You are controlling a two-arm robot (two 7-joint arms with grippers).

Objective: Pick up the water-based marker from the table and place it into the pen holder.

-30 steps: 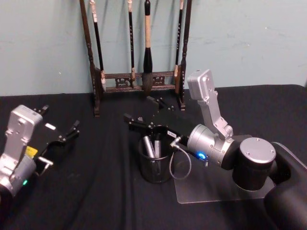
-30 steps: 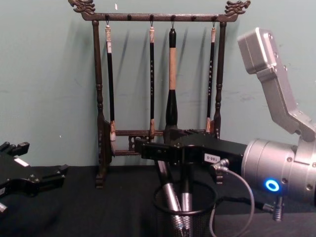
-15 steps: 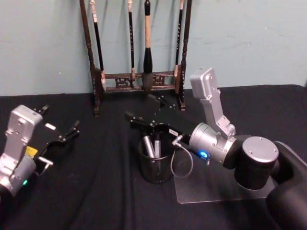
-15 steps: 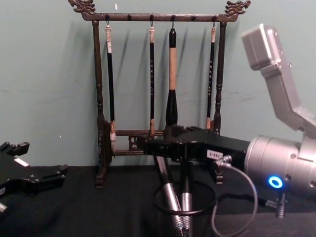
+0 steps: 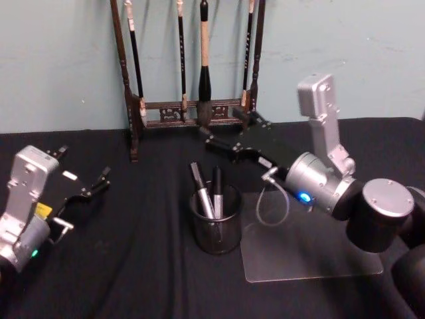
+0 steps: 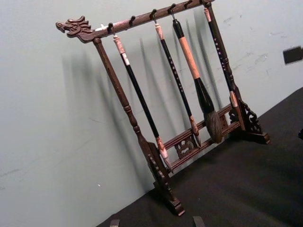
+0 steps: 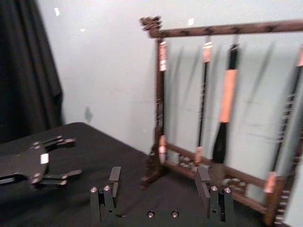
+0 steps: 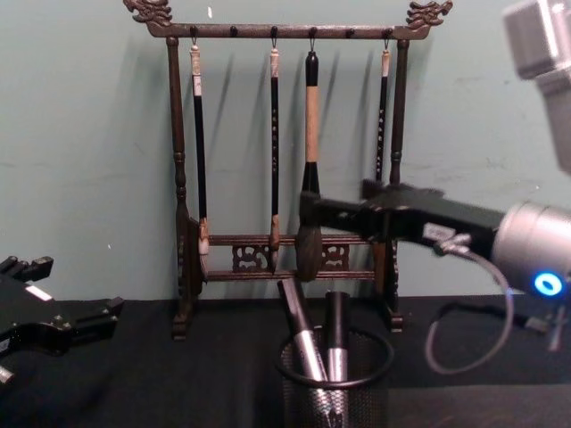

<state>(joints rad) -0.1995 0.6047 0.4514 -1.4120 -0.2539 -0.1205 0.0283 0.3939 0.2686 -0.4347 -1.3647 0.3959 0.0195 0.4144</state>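
While the left end effector [image 5: 93, 187] idles spread open over the left of the bench [image 5: 133, 279], the pen holder [image 5: 216, 229] sits mid-bench with the marker [image 5: 216, 193] standing upright inside, and the right end effector [image 5: 226, 133], fingers apart and empty, hangs just behind-right of it.

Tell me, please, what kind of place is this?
Probably a staged robot test desk for writing tools: a black-cloth table, a brush rack against a plain wall, and a mesh pen holder holding markers.
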